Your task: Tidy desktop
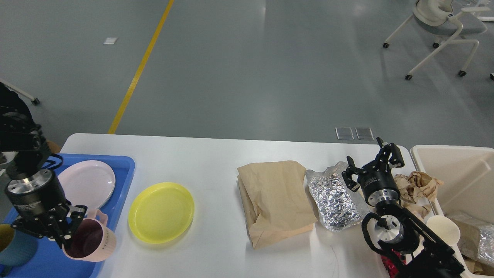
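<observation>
The white desktop [216, 154] holds a yellow plate [161, 212], a brown paper bag [274, 200], a silver foil bag [335, 200] and crumpled brown paper [420, 183]. My left gripper [65, 231] is shut on the rim of a pink mug [92, 241]. It holds the mug tilted over the near right corner of the blue tray [123, 166]. My right gripper [369, 162] is open and empty. It points away from me, between the foil bag and the crumpled paper.
The blue tray also holds a pink plate [88, 183] and a teal mug [15, 247]. A cream bin [455, 170] with paper and foil waste stands at the right edge. A white paper cup [444, 229] sits by it. A chair [444, 23] stands far behind.
</observation>
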Available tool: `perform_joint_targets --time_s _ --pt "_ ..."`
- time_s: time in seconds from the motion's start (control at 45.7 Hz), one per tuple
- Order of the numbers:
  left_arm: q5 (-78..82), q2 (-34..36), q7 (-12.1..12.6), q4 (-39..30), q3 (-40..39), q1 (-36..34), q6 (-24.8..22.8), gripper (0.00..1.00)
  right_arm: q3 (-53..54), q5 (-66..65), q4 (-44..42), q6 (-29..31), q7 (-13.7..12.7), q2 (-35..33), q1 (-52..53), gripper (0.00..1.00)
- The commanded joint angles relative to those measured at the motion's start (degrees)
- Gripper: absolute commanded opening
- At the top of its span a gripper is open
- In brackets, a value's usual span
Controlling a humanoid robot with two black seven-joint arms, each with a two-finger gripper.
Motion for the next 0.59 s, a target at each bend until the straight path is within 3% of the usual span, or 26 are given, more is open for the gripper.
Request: perform_joint_targets --time_s 0.0,0.372,0.569 --pt "0.28 5.0 0.04 1.91 0.19 1.26 0.0 0.0 0.0 0.0 0.07 0.0 0.03 0.0 0.01 1.0" --pt "-0.95 8.0 -0.93 16.23 -3.06 12.16 0.0 0.02 0.0 0.0 -0.02 0.0 0.03 0.0 0.01 1.0" --pt "-0.86 7.65 -0.32 17.82 -10.09 19.98 0.0 0.02 0.0 0.0 -0.02 0.0 0.03 0.0 0.01 1.0"
